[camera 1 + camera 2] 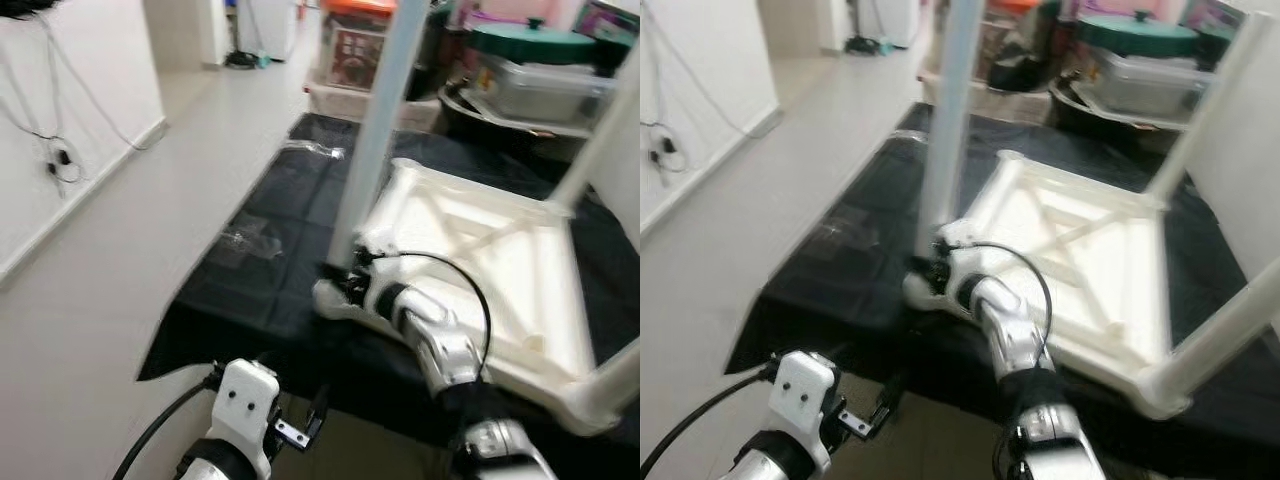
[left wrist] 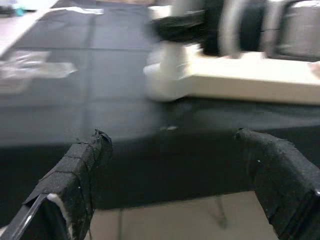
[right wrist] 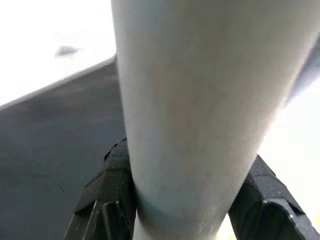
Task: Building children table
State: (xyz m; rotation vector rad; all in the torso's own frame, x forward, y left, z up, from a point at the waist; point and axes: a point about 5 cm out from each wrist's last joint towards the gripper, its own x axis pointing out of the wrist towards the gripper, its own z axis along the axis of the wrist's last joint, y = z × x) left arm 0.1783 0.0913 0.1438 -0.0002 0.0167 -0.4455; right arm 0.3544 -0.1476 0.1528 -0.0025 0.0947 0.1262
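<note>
- Your right gripper (image 1: 340, 275) clenched the pale grey round leg (image 1: 375, 130) at the upturned white plastic table (image 1: 500, 280), frame centre.
- Your left gripper (image 2: 185, 175) hung released at the black cloth's (image 1: 270, 250) near edge, lower left, beside bare floor (image 1: 120, 250).

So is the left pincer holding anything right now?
No, the left pincer is open with nothing between its fingers, hovering at the edge of the black cloth.

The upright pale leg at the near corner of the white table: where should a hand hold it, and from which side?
Low on the leg, just above its corner socket, from the robot's side. The shaft is round and upright; the right hand grips there.
</note>
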